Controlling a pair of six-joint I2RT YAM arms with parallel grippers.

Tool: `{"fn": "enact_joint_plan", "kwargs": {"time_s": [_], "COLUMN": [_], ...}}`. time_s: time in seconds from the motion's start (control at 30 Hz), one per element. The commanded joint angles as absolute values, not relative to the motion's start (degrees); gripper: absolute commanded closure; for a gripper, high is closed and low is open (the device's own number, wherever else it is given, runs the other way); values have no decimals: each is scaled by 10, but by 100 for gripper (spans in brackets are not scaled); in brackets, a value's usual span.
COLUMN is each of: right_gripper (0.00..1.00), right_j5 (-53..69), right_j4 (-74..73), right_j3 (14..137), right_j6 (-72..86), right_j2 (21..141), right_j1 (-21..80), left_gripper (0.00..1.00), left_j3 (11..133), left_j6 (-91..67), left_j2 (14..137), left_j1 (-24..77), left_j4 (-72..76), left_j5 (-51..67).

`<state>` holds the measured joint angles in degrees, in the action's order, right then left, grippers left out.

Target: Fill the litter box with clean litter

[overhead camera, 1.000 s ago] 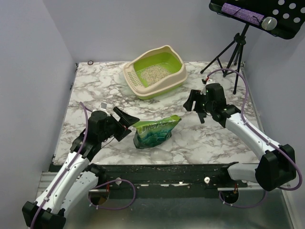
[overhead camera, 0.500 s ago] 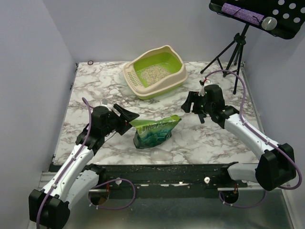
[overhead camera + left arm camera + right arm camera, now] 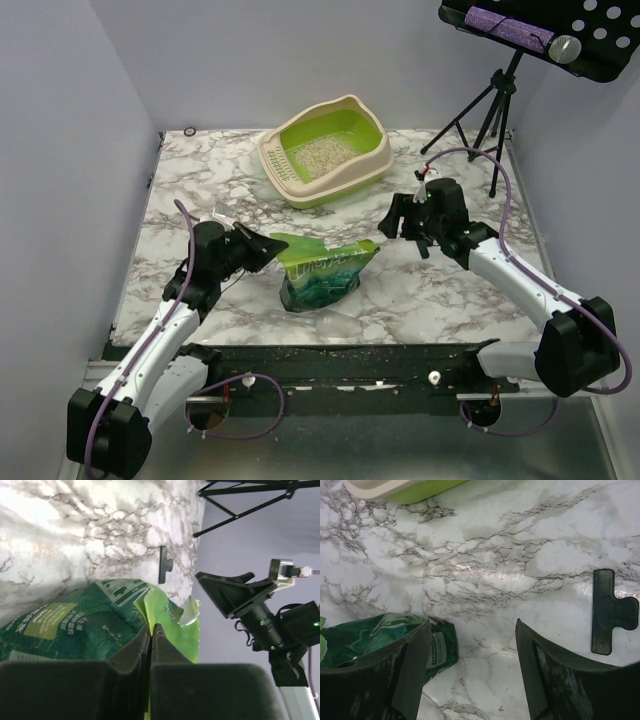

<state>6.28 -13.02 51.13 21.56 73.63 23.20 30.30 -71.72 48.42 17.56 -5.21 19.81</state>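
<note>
White-and-grey marble table (image 3: 200, 180) boxed in by plain lavender walls, with a black tripod (image 3: 497, 105) standing at the far right corner.

The litter box (image 3: 280, 165) sits at the far middle of the table, slotted beige end pointing left. There's a patch of litter (image 3: 318, 153) lying on the lime-green floor, with plenty of green showing around it.

Closer in, near the middle of the table, is a green bag (image 3: 322, 275) standing upright. The left tool (image 3: 272, 247) has come in from the left, and the wrist view shows its fingers (image 3: 165, 645) pressed together on the pale-green flap at the bag's top edge, so it's clamped on the bag.

The right tool (image 3: 403, 215) hovers just past the bag's right corner with its fingers well apart and nothing between them but marble. A black clip (image 3: 611, 612) lies flat on the table off to one side of it, not touching anything.
</note>
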Motion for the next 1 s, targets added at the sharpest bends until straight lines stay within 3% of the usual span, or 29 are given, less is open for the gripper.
{"fn": "enact_joint_plan", "kwargs": {"time_s": [0.0,0.33,0.47,0.63,0.8,0.97], "right_gripper": [25,19,18,17,17,17], "right_j5": [81,152,182,350,605,671], "right_j4": [-110,-51,-38,1,-217,-321], "right_j3": [509,588,630,646,735,778], "right_j6": [196,70,-16,-142,-308,-387], "right_j2": [740,736,733,713,743,783], "right_j1": [238,238,238,238,238,238], "left_gripper": [100,100,100,100,100,100], "left_j3": [308,296,304,333,330,301], "left_j6": [-666,-557,-517,-492,-450,-446], "left_j2": [468,477,494,528,526,514], "left_j1": [150,137,137,137,138,138], "left_j4": [32,349,404,429,453,516], "left_j5": [214,312,373,485,520,543]}}
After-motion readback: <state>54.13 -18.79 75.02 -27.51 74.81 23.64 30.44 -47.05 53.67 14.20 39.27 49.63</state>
